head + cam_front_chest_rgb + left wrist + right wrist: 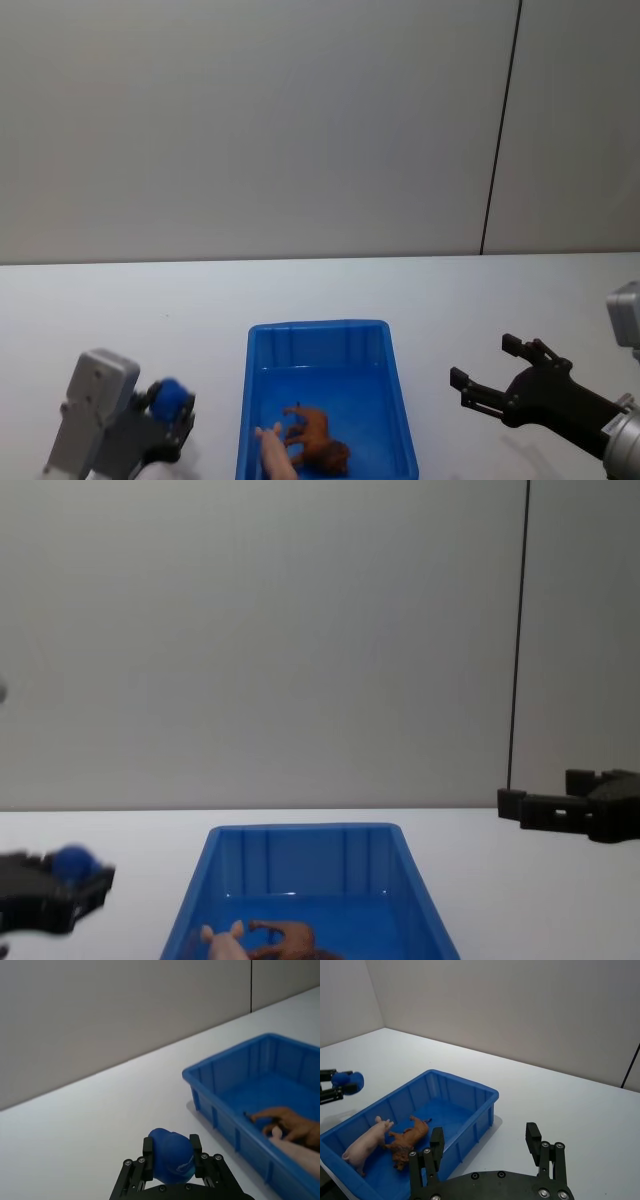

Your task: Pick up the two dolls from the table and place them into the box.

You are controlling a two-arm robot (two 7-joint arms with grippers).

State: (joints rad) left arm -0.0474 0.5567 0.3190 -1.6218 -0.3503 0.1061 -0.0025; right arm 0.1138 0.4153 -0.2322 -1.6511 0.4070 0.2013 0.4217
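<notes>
Box (485,1094): lion (407,1137), pig (365,1144) inside. Right gripper (487,1152) released beside; left gripper (170,1155) clenched on blue object (171,1154), possibly dropped in wrongly.

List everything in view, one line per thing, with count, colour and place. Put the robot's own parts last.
Rectangular blue plastic box: one, bright blue, on the table between the two grippers.
Brown plastic lion figurine: one, brown, inside the box, beside the pig.
Pale pink plastic pig figurine: one, pink, inside the box, on the side nearer the left gripper.
Small round blue object: one, blue with a pale mark, held between the left gripper's fingers.
Flat white table: one, white, under everything.
Grey wall: one, grey with a dark vertical seam, behind the table.
Left gripper: one, black, left of the box, shut on the blue object.
Right gripper: one, black, right of the box, open and empty.
</notes>
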